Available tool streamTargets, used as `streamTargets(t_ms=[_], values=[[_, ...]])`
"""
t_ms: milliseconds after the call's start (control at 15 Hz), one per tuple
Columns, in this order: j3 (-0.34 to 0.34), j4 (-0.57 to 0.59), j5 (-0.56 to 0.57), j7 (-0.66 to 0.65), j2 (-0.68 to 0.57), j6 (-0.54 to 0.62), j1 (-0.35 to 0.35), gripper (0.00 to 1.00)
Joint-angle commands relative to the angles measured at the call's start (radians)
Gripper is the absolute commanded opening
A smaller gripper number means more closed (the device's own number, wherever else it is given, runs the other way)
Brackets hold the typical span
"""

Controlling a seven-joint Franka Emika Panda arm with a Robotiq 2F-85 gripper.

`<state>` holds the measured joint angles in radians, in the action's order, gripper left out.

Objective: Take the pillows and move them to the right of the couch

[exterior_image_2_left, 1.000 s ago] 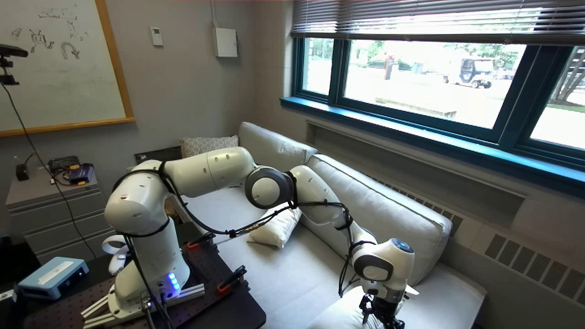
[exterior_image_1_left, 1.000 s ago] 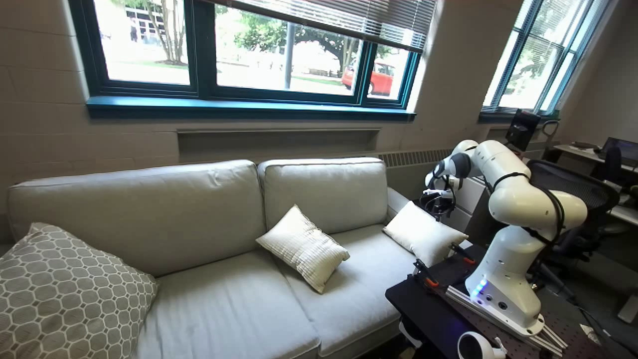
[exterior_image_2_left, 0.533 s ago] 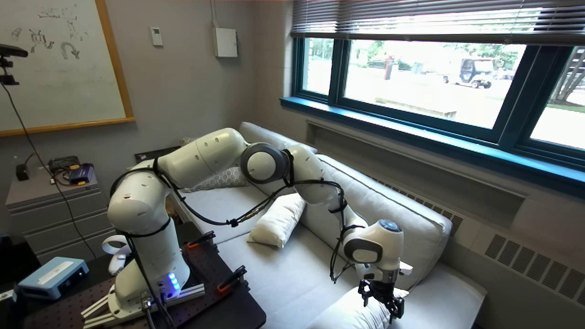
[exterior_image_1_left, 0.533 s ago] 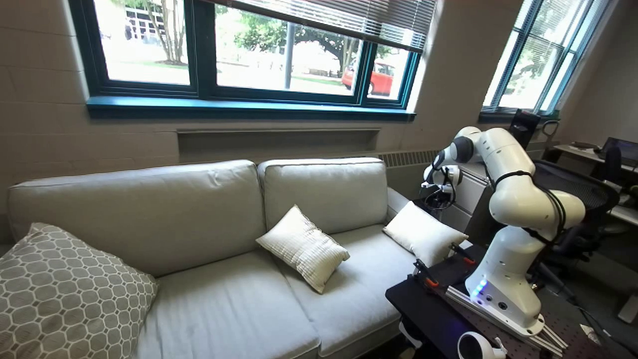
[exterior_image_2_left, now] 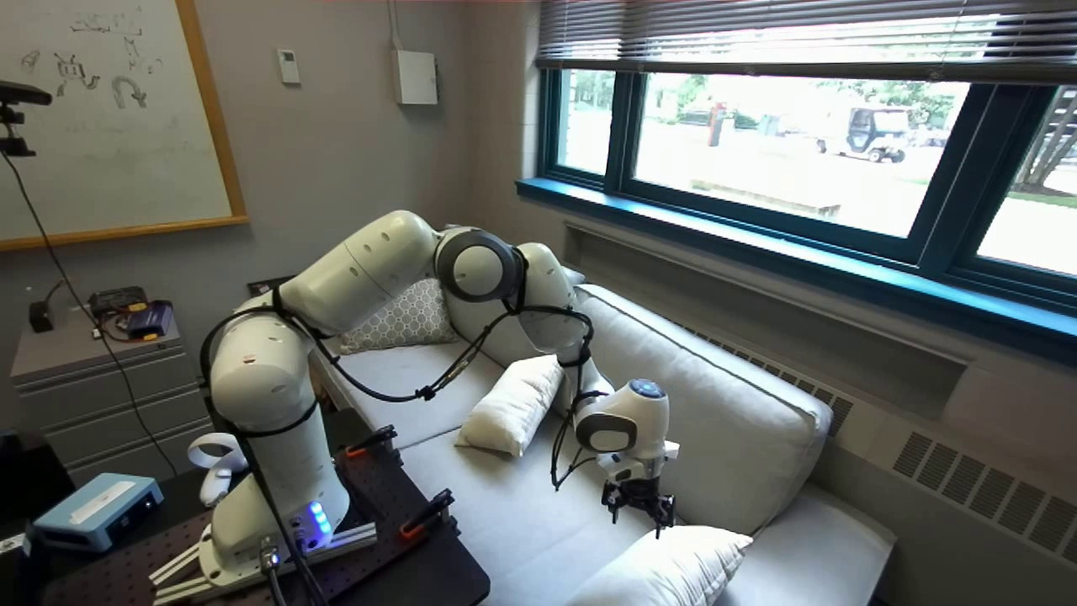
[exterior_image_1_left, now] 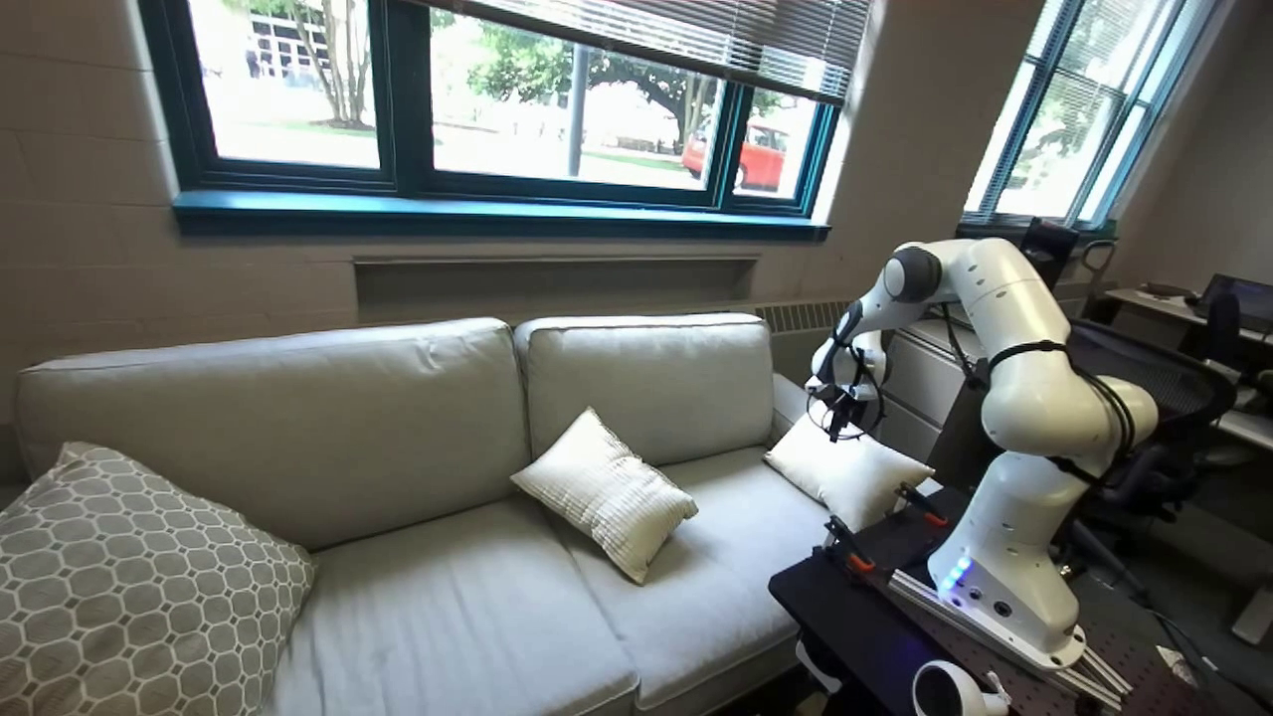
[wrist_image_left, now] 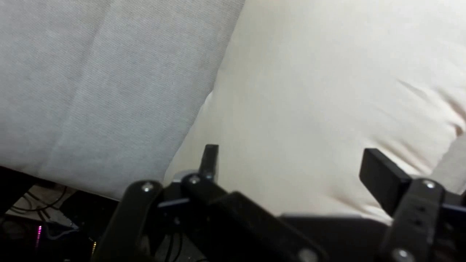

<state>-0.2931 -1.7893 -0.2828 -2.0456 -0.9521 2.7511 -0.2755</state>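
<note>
One white pillow lies tilted near the couch's middle; it also shows in an exterior view. The other white pillow lies at the couch end beside the robot's table. It shows at the bottom of an exterior view and fills much of the wrist view. The couch is pale grey-beige; its seat shows in the wrist view. My gripper is open and empty, fingers wide apart, over the end pillow. It also shows in both exterior views.
A larger grey patterned pillow lies at the couch's far end. The robot's black table stands against the couch front, with clamps at its edge. The couch backrest rises behind the gripper. A grey cabinet stands beyond the couch end.
The arm has lifted at the elbow. My gripper has moved back from beyond the end pillow to over it, toward the couch's middle. Both pillows have stayed in place.
</note>
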Motion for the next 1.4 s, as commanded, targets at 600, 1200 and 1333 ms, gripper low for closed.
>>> streamTargets(t_ms=[600,1200,1333], values=[[0.228,-0.058,-0.282,-0.113,-0.006,0.195,0.036,1.0],[0.638,0.12,-0.581,-0.289,-0.12,0.504,0.171,1.0],[0.623,0.066,-0.554,-0.275,-0.089,0.486,0.172,1.0]])
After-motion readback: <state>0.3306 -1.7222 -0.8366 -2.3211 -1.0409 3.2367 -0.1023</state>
